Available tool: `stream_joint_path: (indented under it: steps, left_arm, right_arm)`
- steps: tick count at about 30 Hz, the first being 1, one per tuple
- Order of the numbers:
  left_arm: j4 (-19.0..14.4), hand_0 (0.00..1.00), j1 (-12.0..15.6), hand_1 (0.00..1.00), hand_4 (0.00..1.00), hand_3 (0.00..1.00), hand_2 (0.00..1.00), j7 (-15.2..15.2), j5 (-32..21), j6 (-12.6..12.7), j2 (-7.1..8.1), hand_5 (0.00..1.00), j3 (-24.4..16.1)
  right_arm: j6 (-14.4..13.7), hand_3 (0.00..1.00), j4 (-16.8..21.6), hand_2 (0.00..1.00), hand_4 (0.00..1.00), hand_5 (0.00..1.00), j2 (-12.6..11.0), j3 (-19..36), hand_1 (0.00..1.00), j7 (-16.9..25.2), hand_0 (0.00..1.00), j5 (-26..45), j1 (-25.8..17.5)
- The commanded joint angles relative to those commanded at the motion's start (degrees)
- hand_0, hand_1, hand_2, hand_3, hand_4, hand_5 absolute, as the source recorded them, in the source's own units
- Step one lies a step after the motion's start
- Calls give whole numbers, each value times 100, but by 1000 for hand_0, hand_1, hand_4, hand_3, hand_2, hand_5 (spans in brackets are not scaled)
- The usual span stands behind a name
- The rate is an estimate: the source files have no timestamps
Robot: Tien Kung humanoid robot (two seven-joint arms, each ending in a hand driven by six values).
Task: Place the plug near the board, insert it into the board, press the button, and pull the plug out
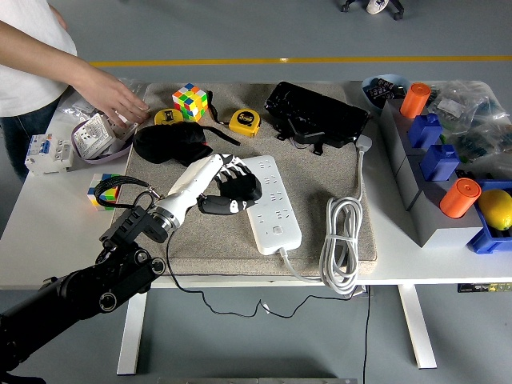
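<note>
Fingers [240,178] of the left hand [230,186] are curled around a black plug [218,206], holding it at the left edge of the white power board [269,203]. The plug's thin black cable trails back from the hand, off the near edge of the mat [320,208] and down below the table [48,232].

By the look of it, the first step is about done: the plug is right beside the board, its tip touching or just short of the board's left side. It does not appear to be seated in any socket yet, though the hand hides the exact contact. Insertion, pressing the button [277,231] near the board's near end, and pulling the plug out all remain.

Coming in from the lower left, the left arm slants up and to the right toward the board, its pale forearm lying low over the mat, with the back of the hand turned upward and the knuckles over the board's left edge.

Well to the left of the board, at the table's far side, a person's hand [116,98] rests among small items there.
</note>
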Motion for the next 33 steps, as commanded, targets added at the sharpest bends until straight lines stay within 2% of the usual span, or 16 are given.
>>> stream_joint_path:
  steps: [9,16,33]
  left_arm:
    - [169,322,-76,438,820,531,464,0,-9,9,-143,2,144]
    - [358,319,-145,441,820,534,469,-58,-12,60,-182,2,195]
    - [536,320,-134,441,821,533,470,-106,3,69,-176,2,249]
  right_arm:
    - [2,593,14,688,998,585,-2,19,692,1,677,-33,10]
    - [0,593,13,687,998,584,-5,1,691,0,677,-22,10]
    - [4,594,32,687,998,583,-10,45,692,3,679,-73,-4]
